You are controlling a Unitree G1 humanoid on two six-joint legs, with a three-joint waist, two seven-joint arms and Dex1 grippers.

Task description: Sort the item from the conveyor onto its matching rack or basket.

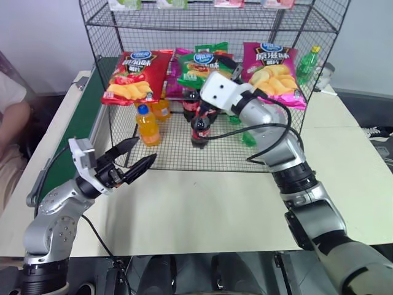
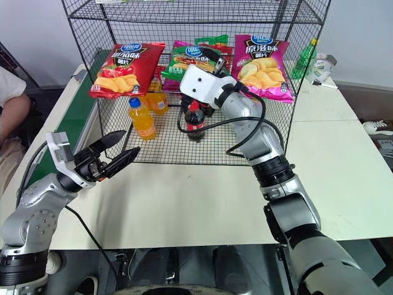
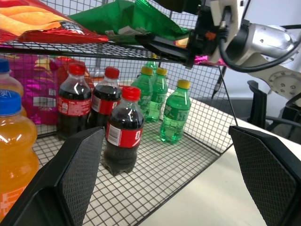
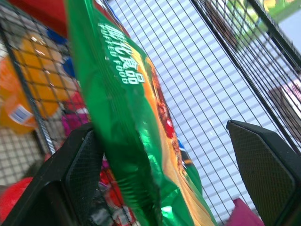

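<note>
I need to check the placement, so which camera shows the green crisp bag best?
The left eye view: the green crisp bag lies on the rack between the other bags. The right wrist view shows it edge-on, the left wrist view from below.

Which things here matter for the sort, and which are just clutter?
Job:
green crisp bag, lying on the rack shelf
black wire rack
conveyor
right tool, open beside the bag

Lying about:
red crisp bag
pink crisp bag
cola bottles
orange drink bottles
green bottles
</note>
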